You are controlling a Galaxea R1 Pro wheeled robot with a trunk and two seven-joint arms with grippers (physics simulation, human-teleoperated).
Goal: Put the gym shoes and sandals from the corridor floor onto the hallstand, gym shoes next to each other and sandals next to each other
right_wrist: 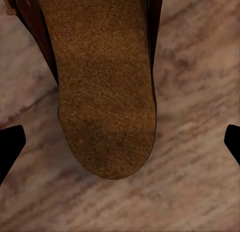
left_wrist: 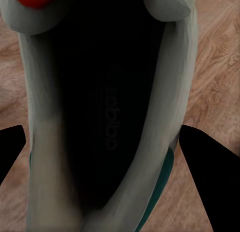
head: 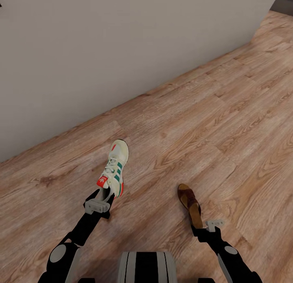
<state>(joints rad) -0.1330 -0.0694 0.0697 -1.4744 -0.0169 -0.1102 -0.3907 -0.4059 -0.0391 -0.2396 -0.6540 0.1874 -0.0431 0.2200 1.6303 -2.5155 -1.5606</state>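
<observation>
Jaws wide around gym shoe (left_wrist: 100, 117), sandal (right_wrist: 102, 86)

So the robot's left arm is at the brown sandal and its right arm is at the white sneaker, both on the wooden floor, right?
Not quite: the arms are swapped. In the head view the left gripper is at the heel of the white sneaker, and the right gripper is at the brown sandal. Only the sandal is on the wooden floor.
</observation>
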